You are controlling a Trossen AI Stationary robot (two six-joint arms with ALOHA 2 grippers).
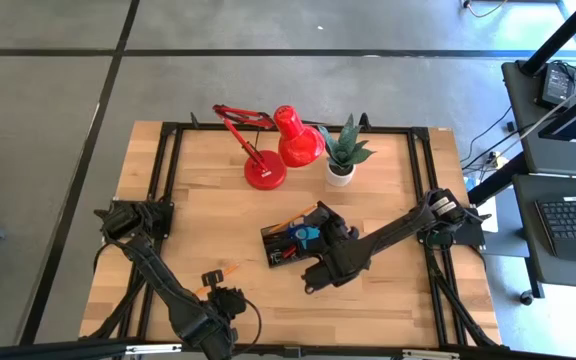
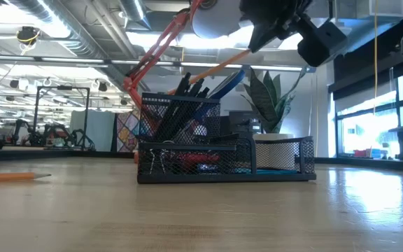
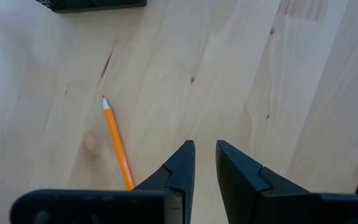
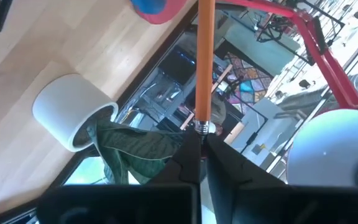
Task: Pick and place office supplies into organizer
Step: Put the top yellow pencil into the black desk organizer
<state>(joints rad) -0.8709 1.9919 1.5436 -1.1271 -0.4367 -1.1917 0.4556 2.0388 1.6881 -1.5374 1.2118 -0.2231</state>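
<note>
The right gripper (image 4: pixel 201 146) is hanging over the organizer (image 1: pixel 286 243), mid-table just in front of the red lamp (image 1: pixel 266 172) & potted plant (image 1: pixel 344 155). Its fingers are clenched on the eraser end of an orange pencil (image 4: pixel 204 56), so the shaft is sticking out ahead of the wrist, w/ the tip angled down toward the tall mesh cup at the organizer's back, as the low view shows. That end-grip is prob. chosen so the tip can drop into the cup w/o the fingers fouling the pens & scissors already standing there.

The left gripper (image 3: pixel 205 167) is waiting near the table's front edge, fingers slightly parted, grasping nothing. A 2nd pencil (image 3: pixel 117 144) is lying flat on the wood just beside it, well apart from the organizer, likely next in line.
</note>
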